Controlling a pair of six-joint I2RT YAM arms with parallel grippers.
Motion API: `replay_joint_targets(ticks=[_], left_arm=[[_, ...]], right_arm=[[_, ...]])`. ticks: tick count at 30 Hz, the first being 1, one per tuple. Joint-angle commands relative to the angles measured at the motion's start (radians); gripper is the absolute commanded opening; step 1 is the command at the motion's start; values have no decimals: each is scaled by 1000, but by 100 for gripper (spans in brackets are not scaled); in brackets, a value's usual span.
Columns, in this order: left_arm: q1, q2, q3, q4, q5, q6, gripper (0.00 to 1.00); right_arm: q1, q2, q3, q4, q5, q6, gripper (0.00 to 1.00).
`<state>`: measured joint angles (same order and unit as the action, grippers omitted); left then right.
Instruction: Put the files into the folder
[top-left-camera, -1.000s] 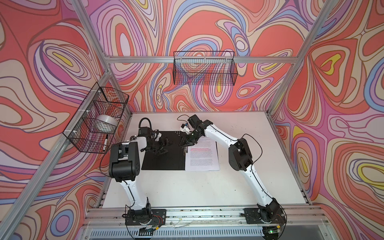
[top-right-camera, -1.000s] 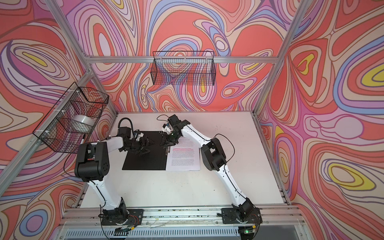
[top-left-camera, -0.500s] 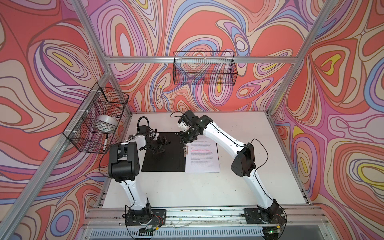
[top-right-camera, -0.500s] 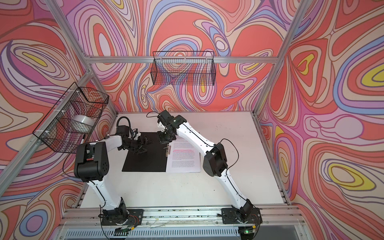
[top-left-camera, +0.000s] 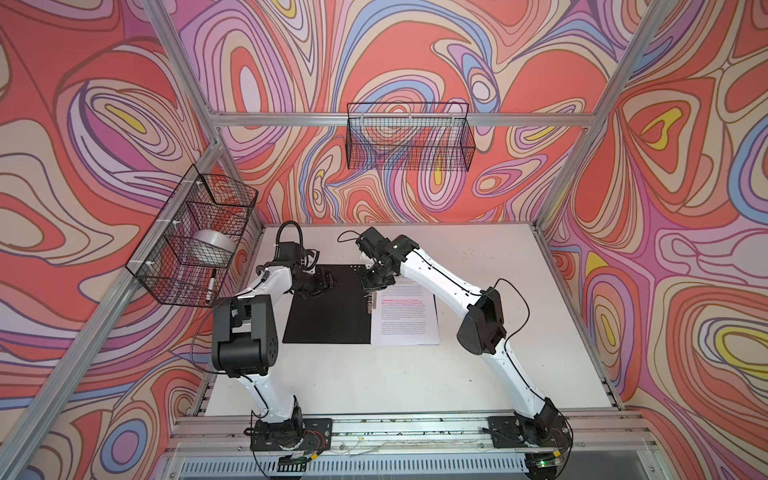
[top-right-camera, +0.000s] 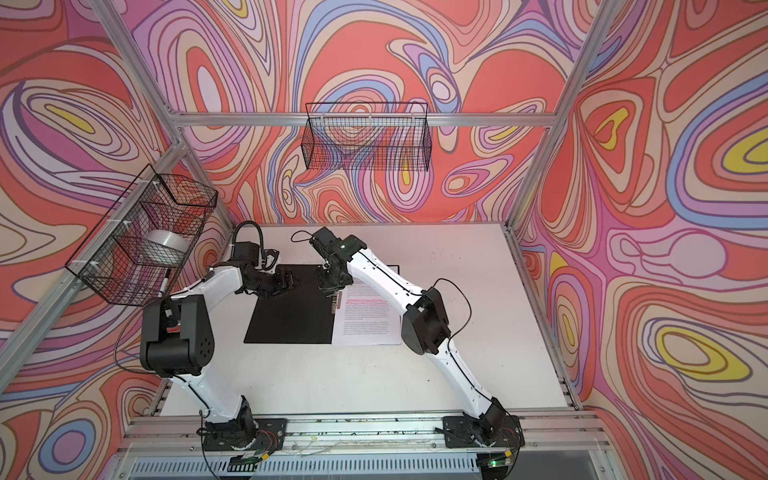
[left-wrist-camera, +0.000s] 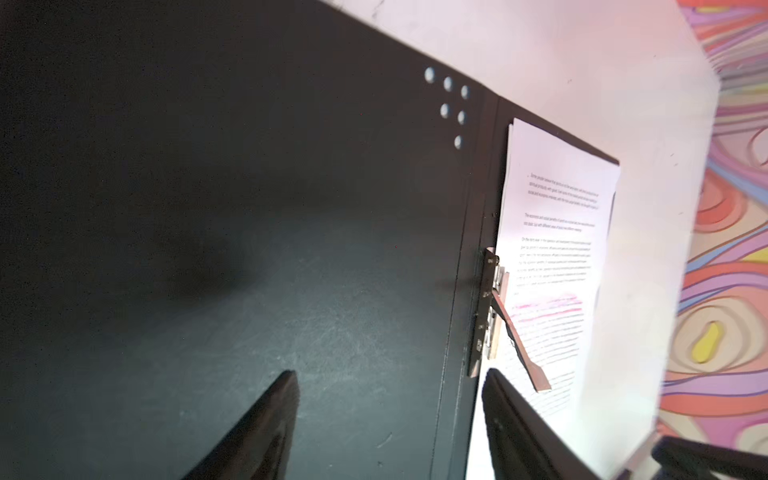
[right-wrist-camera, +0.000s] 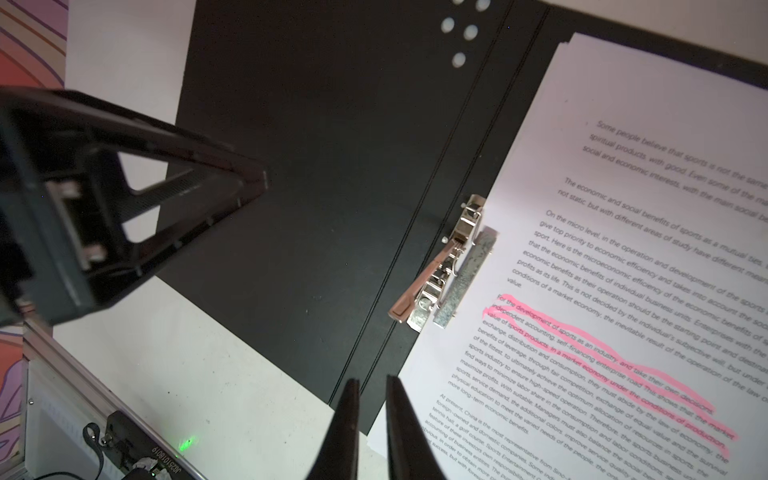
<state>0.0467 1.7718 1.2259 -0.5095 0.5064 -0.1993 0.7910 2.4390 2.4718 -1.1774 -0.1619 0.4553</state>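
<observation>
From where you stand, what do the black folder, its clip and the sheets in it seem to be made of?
The folder: matte black card or plastic board, hard to say which; faint scuffs and pressed fold lines show. The clip: bright silvery metal, glinting, with small rivets. The files: thin white printed paper, stacked edges visible, pink highlighter strokes.
</observation>
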Motion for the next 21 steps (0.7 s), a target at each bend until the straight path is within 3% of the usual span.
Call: replay_joint_targets(ticks=[1,5,10,15,21], left_arm=[[-39,-25,73,-120,-168,210,69],[-47,10,135,-197,-223,365,75],[-67,75,159,-261,-391,566,87],[-70,113,148,-285,-442,659,97],[-79,153,135,-286,-502,710,93]], right_arm=[[2,35,4,7,30,17,15],[2,29,1,13,32,20,16],[2,47,19,15,20,29,16],[2,59,25,22,14,35,16],[2,67,22,42,-6,46,16]])
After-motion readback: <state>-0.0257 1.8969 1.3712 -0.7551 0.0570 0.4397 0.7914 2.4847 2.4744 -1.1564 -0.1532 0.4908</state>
